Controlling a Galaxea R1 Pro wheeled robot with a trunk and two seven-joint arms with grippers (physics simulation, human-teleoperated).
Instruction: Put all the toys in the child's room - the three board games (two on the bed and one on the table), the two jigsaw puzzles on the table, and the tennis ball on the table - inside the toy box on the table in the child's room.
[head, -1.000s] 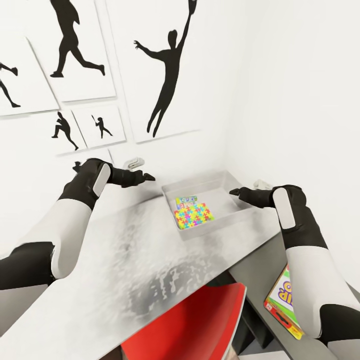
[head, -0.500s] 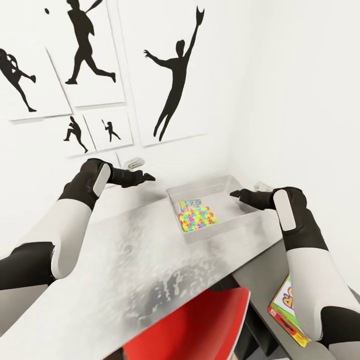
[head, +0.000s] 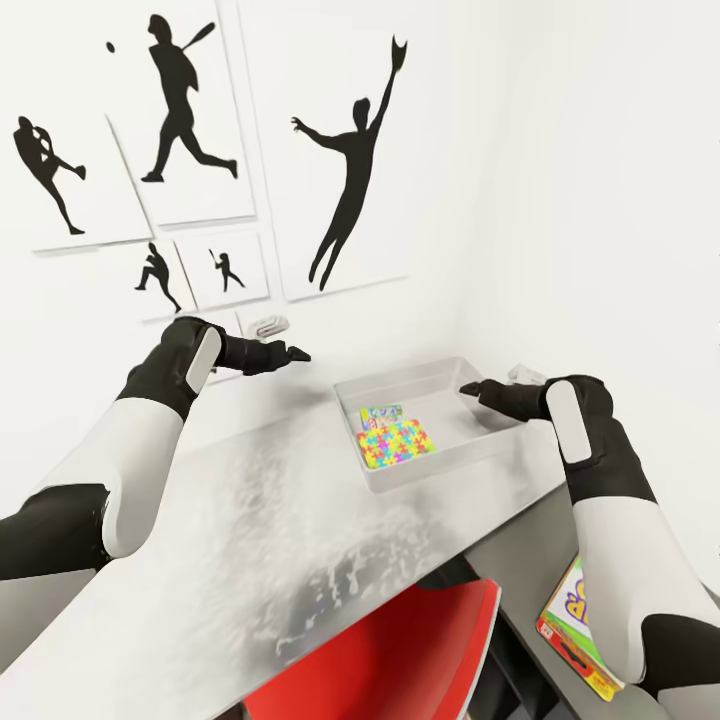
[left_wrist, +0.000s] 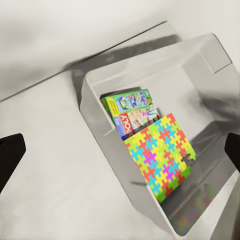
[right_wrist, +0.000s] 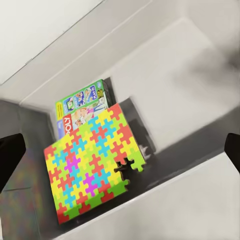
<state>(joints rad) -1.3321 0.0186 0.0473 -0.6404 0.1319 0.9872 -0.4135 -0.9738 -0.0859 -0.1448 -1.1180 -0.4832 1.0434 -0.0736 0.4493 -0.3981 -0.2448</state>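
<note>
Both hands spread, empty; toy box holds jigsaw puzzle; box lettering partly readable.

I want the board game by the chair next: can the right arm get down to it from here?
Probably not directly. The board game lies on the dark desk under the right forearm, while the right gripper, open, hovers over the toy box.

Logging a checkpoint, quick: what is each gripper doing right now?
Left gripper: open, holding nothing, above the pale mottled grey table.
Right gripper: open, holding nothing, over the light grey open-topped toy box.
</note>
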